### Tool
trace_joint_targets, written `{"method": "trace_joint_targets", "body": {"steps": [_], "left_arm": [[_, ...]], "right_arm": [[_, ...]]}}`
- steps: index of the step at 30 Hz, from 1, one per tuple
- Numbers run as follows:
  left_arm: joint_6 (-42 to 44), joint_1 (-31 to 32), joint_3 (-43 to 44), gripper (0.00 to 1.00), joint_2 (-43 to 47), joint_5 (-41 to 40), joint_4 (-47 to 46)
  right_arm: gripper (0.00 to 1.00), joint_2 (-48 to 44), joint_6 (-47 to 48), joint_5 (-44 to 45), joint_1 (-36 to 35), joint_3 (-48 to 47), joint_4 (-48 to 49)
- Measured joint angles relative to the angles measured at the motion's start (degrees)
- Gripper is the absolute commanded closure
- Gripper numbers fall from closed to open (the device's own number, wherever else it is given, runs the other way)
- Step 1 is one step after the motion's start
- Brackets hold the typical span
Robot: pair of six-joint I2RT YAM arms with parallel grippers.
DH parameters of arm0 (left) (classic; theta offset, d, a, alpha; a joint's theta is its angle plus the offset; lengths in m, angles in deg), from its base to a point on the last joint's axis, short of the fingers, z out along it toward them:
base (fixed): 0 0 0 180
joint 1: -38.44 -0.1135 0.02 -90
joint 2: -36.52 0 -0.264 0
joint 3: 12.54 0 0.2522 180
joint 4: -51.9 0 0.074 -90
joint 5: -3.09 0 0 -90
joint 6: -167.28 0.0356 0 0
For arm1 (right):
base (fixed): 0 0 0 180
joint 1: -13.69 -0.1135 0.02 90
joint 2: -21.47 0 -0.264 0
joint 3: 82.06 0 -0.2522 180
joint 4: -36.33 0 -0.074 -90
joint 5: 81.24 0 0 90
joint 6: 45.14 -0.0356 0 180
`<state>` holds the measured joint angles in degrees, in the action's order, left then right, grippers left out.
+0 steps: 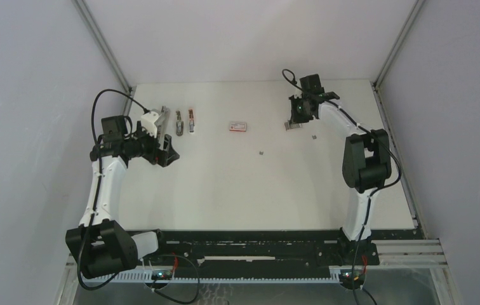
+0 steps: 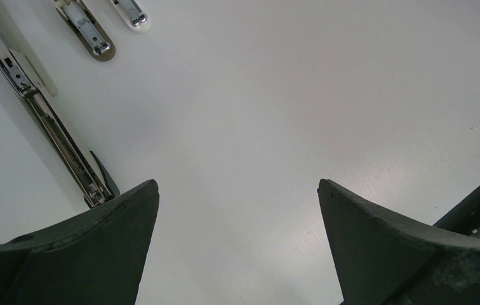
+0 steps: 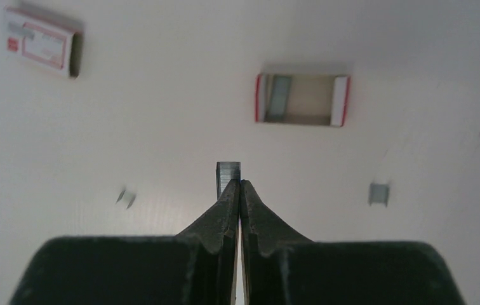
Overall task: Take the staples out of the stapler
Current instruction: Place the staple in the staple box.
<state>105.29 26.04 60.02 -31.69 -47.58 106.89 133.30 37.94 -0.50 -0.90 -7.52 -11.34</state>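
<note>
The stapler lies opened at the back left; its long metal rail shows in the left wrist view. My left gripper hovers beside it, open, with only bare table between its fingers. My right gripper is shut at the back right, and a short grey strip of staples sticks out from its tips, pinched by one side. Two loose bits of staples lie on the table.
An open red-and-white box tray lies just beyond my right gripper. Its closed sleeve sits mid-table. Two small metal stapler-like pieces lie right of the stapler.
</note>
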Motion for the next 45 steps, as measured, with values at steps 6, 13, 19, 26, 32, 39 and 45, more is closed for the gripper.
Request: {"method": "trace_joint_targets", "body": {"steps": [6, 13, 19, 26, 32, 39, 45], "left_arm": [[0.0, 0.0, 0.0, 0.00, 0.0, 0.1, 0.0], [0.0, 0.0, 0.0, 0.00, 0.0, 0.1, 0.0], [0.0, 0.0, 0.0, 0.00, 0.0, 0.1, 0.0], [0.0, 0.0, 0.0, 0.00, 0.0, 0.1, 0.0], [0.0, 0.0, 0.0, 0.00, 0.0, 0.1, 0.0], [0.0, 0.0, 0.0, 0.00, 0.0, 0.1, 0.0], [0.0, 0.0, 0.0, 0.00, 0.0, 0.1, 0.0]], "right_arm": [[1.00, 8.6, -1.5, 2.8, 3.0, -7.2, 0.2], [1.00, 14.1, -2.1, 4.1, 4.4, -10.5, 0.0], [1.00, 16.6, -2.0, 4.8, 4.5, -13.0, -0.3], [1.00, 19.0, -1.9, 5.3, 4.5, -17.0, -0.5], [1.00, 20.6, -1.9, 5.7, 4.5, -18.3, -1.0], [1.00, 20.7, -1.9, 5.8, 4.4, -18.5, -2.5], [1.00, 21.2, -1.9, 5.8, 4.3, -19.2, -3.5]]}}
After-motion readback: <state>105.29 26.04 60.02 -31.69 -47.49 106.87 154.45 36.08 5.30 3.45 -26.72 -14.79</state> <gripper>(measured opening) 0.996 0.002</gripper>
